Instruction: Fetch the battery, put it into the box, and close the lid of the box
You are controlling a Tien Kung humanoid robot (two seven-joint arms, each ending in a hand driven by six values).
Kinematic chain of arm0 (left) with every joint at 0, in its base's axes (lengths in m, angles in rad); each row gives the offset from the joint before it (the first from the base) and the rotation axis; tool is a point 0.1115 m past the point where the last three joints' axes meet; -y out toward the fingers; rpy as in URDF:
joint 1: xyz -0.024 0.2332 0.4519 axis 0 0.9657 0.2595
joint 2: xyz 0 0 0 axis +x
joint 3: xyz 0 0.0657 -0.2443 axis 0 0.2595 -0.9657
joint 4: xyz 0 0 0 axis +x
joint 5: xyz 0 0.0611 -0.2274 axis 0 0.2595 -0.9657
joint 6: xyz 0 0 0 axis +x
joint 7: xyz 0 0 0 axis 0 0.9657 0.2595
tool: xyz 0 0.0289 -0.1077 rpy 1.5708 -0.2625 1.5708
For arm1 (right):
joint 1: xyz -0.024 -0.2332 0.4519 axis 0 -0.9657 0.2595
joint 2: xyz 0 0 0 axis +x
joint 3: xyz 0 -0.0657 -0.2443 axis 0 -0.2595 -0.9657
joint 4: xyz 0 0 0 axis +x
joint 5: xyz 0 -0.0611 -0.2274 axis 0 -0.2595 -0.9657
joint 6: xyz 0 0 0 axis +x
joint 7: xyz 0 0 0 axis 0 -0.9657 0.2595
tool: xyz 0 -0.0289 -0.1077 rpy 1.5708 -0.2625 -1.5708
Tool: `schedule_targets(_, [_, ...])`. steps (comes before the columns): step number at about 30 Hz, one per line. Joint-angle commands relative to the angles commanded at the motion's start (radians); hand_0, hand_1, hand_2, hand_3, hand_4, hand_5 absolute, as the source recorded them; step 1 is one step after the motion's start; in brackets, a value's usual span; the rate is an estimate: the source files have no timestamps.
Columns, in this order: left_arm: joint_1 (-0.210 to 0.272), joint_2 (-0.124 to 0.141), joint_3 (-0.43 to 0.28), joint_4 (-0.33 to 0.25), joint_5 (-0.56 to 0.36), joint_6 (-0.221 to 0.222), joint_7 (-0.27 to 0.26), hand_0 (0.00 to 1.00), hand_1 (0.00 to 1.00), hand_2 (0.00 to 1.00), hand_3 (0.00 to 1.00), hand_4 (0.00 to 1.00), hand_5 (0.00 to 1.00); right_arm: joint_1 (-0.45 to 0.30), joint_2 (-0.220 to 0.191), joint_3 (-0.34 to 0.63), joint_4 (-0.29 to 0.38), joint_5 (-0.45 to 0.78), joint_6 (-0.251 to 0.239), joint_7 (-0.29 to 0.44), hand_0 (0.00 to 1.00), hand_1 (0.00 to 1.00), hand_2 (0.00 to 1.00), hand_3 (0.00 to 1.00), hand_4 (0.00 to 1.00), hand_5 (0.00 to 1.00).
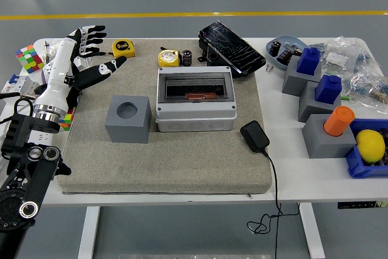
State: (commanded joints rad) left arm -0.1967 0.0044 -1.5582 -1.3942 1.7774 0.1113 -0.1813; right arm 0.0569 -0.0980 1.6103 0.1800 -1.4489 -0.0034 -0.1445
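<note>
The grey box (195,113) sits in the middle of the felt mat (163,162). Its dark smoked lid (231,48) lies flat across its top. A reddish-brown piece (195,96) shows in the box's dark lid. A small black battery (187,57) stands upright behind the box, beside a round yellow tape measure (169,58). My left hand (91,50) hovers over the mat's far left corner, well left of the box, fingers spread and holding nothing. My right arm does not show.
A grey block with a round hole (128,119) stands left of the box. A black charger (254,136) with its cable lies at the mat's right edge. Rubik's cubes (26,59) and a power strip (24,150) are at left. Grey blocks (324,134), an orange cylinder (338,120) and a lemon (370,145) crowd the right.
</note>
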Motion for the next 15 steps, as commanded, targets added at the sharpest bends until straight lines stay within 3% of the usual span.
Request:
schedule_targets(7, [0.029,0.020,-0.067,0.005,-0.022,0.000,-0.008,0.571,0.707,0.718,0.745,0.998,0.365,0.003,-0.001,-0.002,0.000,-0.002,0.001,-0.001,0.641,0.641,0.668,0.564,0.975,0.524])
schedule_targets(15, [0.045,0.034,-0.098,0.002,-0.030,-0.003,-0.008,0.570,0.704,0.713,0.743,0.998,0.365,0.007,-0.003,-0.009,0.000,0.000,0.003,-0.002,0.641,0.640,0.668,0.564,0.977,0.525])
